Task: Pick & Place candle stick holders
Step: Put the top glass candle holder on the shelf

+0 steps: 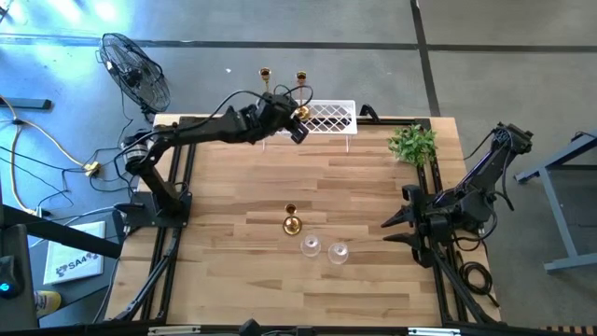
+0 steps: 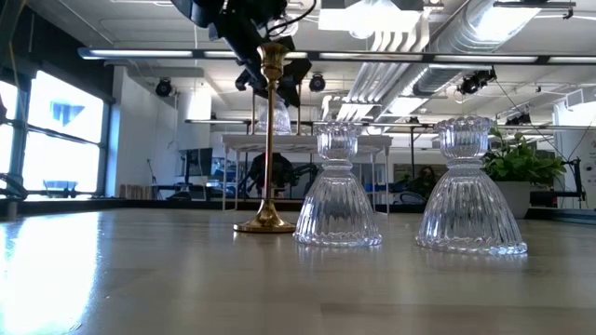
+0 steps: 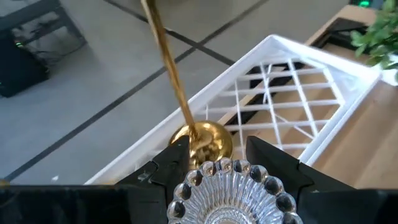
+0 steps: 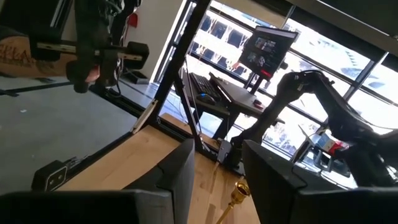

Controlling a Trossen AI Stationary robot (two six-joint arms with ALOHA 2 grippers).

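My left gripper (image 1: 298, 124) reaches over the white lattice rack (image 1: 328, 119) at the table's far edge, shut on a clear glass candle stick holder (image 3: 231, 186). Just ahead of its fingers a gold holder (image 3: 200, 142) stands by its round base on the rack, and a second gold one (image 1: 265, 77) stands farther left. Mid-table, one gold holder (image 1: 291, 222) and two glass holders (image 1: 311, 245) (image 1: 338, 253) stand upright on their bases. My right gripper (image 1: 392, 231) waits open at the right side, touching nothing. My left gripper pinches the glass holder between its two fingers, one on each side of its ribbed, scalloped round body (image 3: 186, 186). The fingers slant down toward the table's far edge. The holder is clear of the table, over the rack's near rail, close behind the gold holder's base.
A small green plant (image 1: 413, 143) stands at the far right of the table, beside the rack. A floor fan (image 1: 135, 70) stands beyond the far left corner. Bare wood lies between the rack and the three holders mid-table.
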